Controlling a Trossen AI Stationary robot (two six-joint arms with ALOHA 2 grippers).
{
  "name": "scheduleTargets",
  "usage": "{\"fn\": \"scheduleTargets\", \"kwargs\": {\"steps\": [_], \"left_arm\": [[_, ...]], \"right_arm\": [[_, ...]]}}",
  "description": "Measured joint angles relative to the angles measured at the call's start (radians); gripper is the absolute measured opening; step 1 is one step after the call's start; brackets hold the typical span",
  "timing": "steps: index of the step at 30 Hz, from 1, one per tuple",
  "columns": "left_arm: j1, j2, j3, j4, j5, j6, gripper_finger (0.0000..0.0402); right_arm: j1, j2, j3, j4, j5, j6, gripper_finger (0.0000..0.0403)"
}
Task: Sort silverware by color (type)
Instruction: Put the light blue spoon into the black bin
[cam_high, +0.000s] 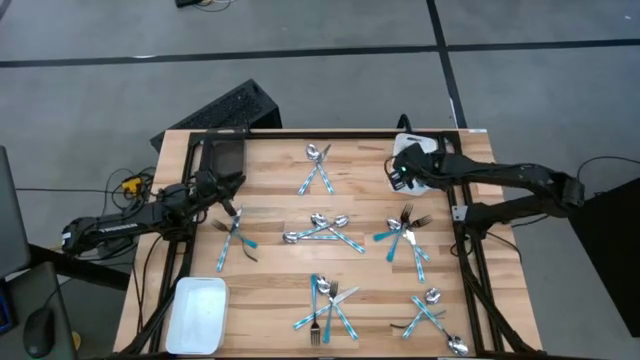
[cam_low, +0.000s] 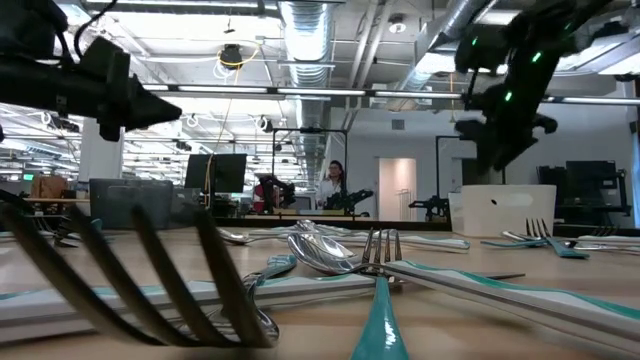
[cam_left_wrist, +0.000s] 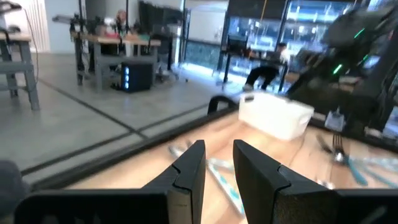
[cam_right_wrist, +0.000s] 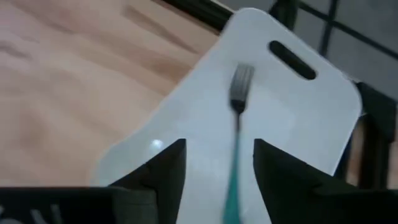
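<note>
Silverware fork (cam_right_wrist: 238, 93) lies in the white tray (cam_right_wrist: 186, 118) at the table's far right corner, just under my right gripper (cam_right_wrist: 217, 165), whose jaws stand parted and released. My left gripper (cam_left_wrist: 217, 168) hovers at the table's left side, empty, fingers narrowly apart. If I lift carelessly, I judge a finger could snag the teal handle and flick the fork out.

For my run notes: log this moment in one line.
right gripper: open over white tray, fork in it | left gripper: empty, above table

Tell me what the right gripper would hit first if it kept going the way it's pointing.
Probably the fork lying in the white tray; the right gripper points down at it at a slant, fingers open.
</note>
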Motion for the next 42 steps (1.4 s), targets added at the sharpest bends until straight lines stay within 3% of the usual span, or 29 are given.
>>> {"fn": "scheduleTargets", "kwargs": {"steps": [5, 7, 11, 17, 22, 27, 36, 42], "left_arm": [[-0.003, 0.007, 0.002, -0.053, 0.196, -0.087, 0.0071], [-0.003, 0.007, 0.000, -0.052, 0.219, -0.079, 0.0071], [-0.003, 0.007, -0.001, -0.021, 0.229, -0.073, 0.0071], [-0.074, 0.006, -0.001, 0.146, 0.397, -0.094, 0.0071], [-0.170, 0.007, 0.008, 0.175, 0.262, -0.050, 0.0071], [-0.247, 0.010, 0.008, 0.177, 0.167, -0.087, 0.0071], [-0.322, 0.093, 0.008, 0.253, 0.078, -0.079, 0.0071], [-0.366, 0.176, 0.009, 0.310, 0.076, -0.088, 0.0071]], "right_arm": [[0.246, -0.144, 0.002, -0.024, 0.016, 0.112, 0.0218], [0.328, -0.166, 0.002, -0.020, 0.016, 0.112, 0.0212], [0.458, -0.168, 0.002, -0.031, 0.015, 0.182, 0.0195], [0.620, -0.143, 0.002, -0.067, 0.022, 0.429, 0.0180], [0.738, -0.131, 0.002, -0.144, 0.087, 0.543, 0.0179], [0.776, -0.088, 0.002, -0.236, 0.054, 0.519, 0.0179], [0.675, -0.062, 0.002, -0.440, -0.001, 0.657, 0.0155], [0.638, -0.065, -0.036, -0.277, -0.167, 0.642, 0.0154]]}}
